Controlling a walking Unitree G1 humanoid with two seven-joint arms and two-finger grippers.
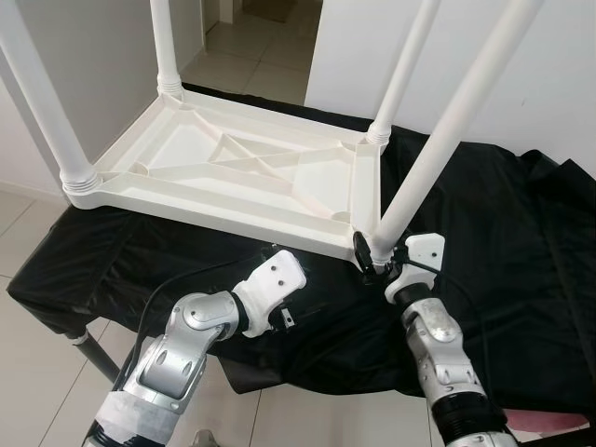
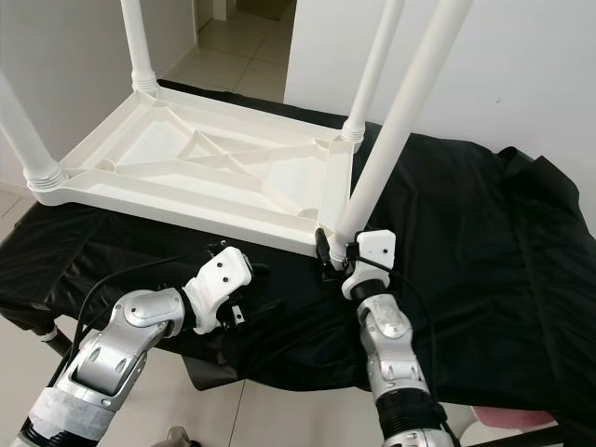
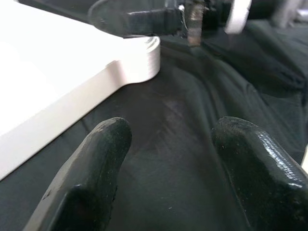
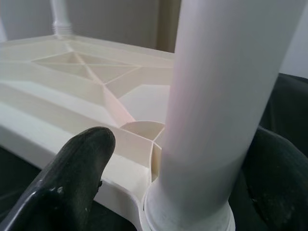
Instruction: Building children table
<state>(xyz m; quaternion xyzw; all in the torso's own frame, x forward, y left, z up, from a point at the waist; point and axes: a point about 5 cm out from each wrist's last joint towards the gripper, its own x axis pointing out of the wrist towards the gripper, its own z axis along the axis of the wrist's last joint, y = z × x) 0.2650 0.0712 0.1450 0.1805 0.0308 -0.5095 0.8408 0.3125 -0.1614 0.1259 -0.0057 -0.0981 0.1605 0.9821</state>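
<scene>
I am holding the right gripper (image 1: pixel 380 256) with its jaws clamped around the base of the near white table leg (image 1: pixel 445 135), where it is seating into the upturned white tabletop (image 1: pixel 233 168) lying on the black-draped desk (image 1: pixel 521 279). The left gripper (image 3: pixel 168 159) is hovering over the cloth, jaws wide, just beside the tabletop's near corner.

Open black cloth (image 1: pixel 521 279) right of the tabletop (image 1: pixel 233 177); four legs (image 1: pixel 428 158) block passage above
</scene>
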